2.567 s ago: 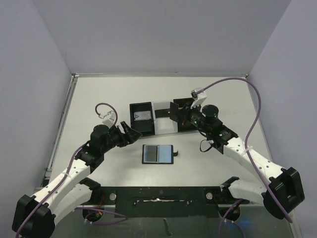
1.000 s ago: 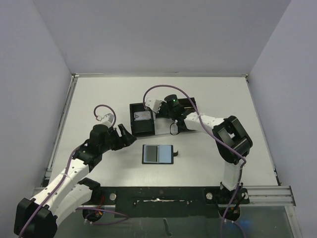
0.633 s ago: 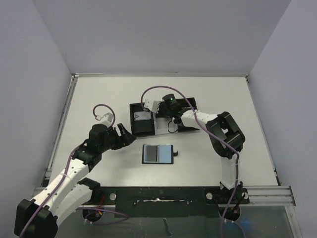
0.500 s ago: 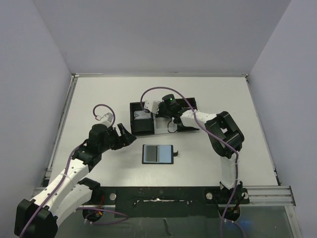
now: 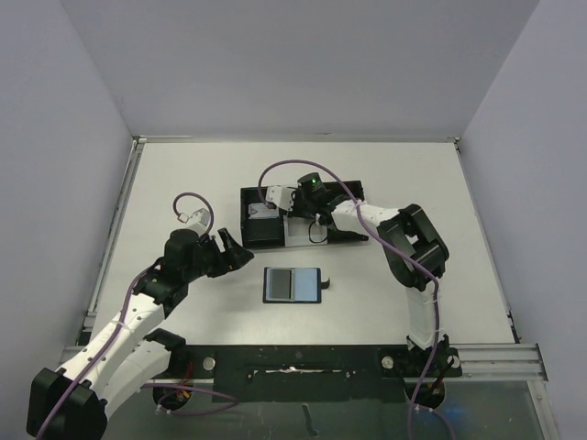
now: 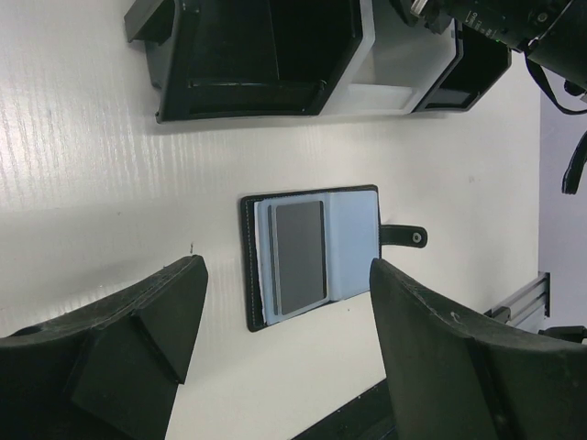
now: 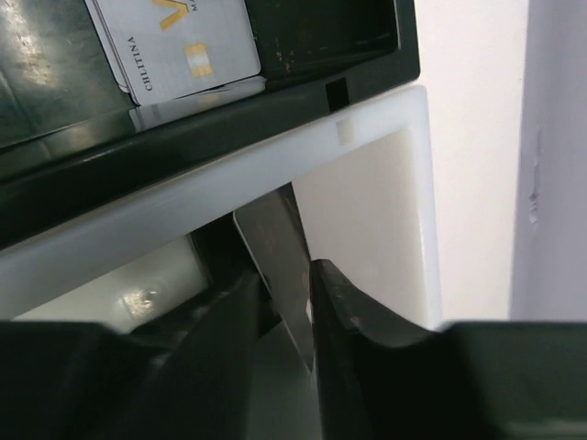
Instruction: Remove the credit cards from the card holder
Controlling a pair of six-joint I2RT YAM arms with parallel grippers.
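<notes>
The card holder (image 5: 292, 285) lies spread open on the table, blue-grey pockets up, with a dark grey panel in one pocket (image 6: 301, 252) and its closing tab (image 6: 404, 236) sticking out. At least two pale credit cards lie in the left black box (image 5: 261, 220). Another credit card (image 7: 280, 261) leans edge-up between the fingers of my right gripper (image 7: 284, 275), which stand slightly parted at the white middle compartment (image 7: 367, 183). My left gripper (image 6: 286, 266) hangs open just left of the holder (image 5: 237, 249), holding nothing.
A row of containers sits behind the holder: a black box on the left, the white compartment (image 5: 303, 229), and another black box (image 5: 348, 215) on the right. The right arm's purple cable (image 5: 275, 174) loops over them.
The right arm swung left from the right-hand box to the white compartment beside the left black box. Its jaws have eased apart around the card. The left arm stayed put.
</notes>
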